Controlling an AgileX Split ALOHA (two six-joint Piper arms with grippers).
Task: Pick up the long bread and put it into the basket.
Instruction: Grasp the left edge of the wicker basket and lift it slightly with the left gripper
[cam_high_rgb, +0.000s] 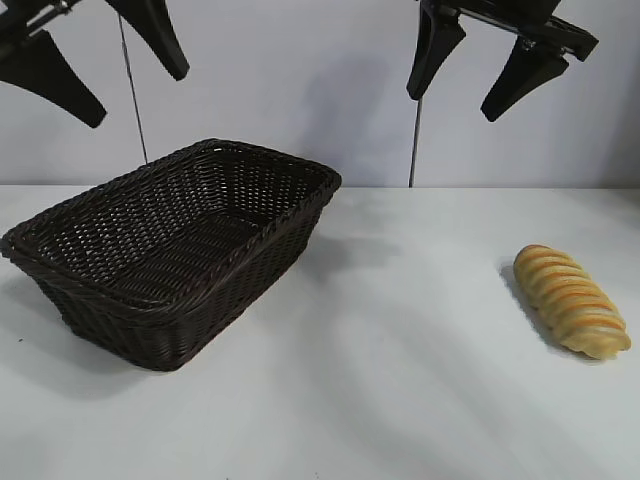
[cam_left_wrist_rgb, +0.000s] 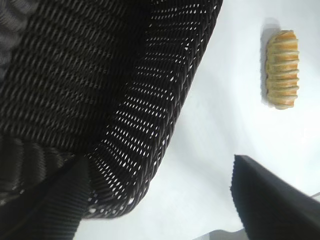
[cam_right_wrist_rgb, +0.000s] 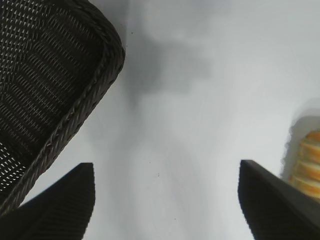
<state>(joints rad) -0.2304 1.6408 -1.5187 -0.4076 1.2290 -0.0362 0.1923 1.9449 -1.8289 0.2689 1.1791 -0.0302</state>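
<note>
Lying on the white table (cam_high_rgb: 400, 380) at the right, well apart from the basket (cam_high_rgb: 175, 250), the long bread (cam_high_rgb: 572, 300) is being left untouched; both the left gripper (cam_high_rgb: 95, 65) and right gripper (cam_high_rgb: 465, 95) are being held spread, empty, high above

Matte black end effector (cam_high_rgb: 477, 62) fingers (cam_high_rgb: 434, 50) — seemingly tapered
</note>
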